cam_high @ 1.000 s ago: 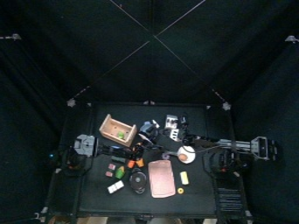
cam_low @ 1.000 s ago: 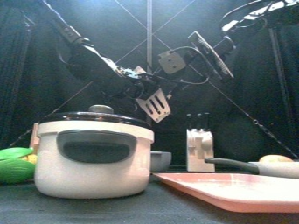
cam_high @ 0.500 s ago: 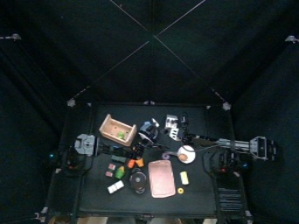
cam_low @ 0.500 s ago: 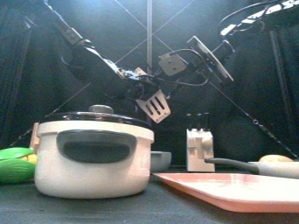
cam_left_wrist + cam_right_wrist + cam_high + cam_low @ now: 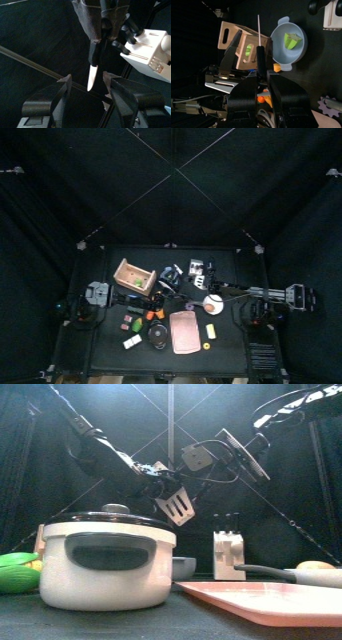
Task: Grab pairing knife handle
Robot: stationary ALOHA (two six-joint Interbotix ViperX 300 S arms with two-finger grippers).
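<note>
The paring knife has a black handle (image 5: 95, 50) and a pale blade (image 5: 91, 78). My right gripper (image 5: 258, 59) is shut on the handle, and the thin blade (image 5: 258, 29) sticks out past its jaws. It holds the knife in the air above the middle of the table. My left gripper (image 5: 93, 92) is open and empty. It faces the knife's tip, with the blade in line with the gap between its jaws and a short way off. In the front view the left gripper (image 5: 174, 506) hangs above the pot.
A white knife block (image 5: 152, 50) stands on the table, well below the knife. A blue bowl (image 5: 292, 37) and a wooden crate (image 5: 230, 34) lie below. A big pot (image 5: 107, 562), a pink cutting board (image 5: 261, 596) and a green vegetable (image 5: 16, 572) sit at the front.
The right arm's upper links have shifted slightly. Both grippers and the knife stay almost where they were.
</note>
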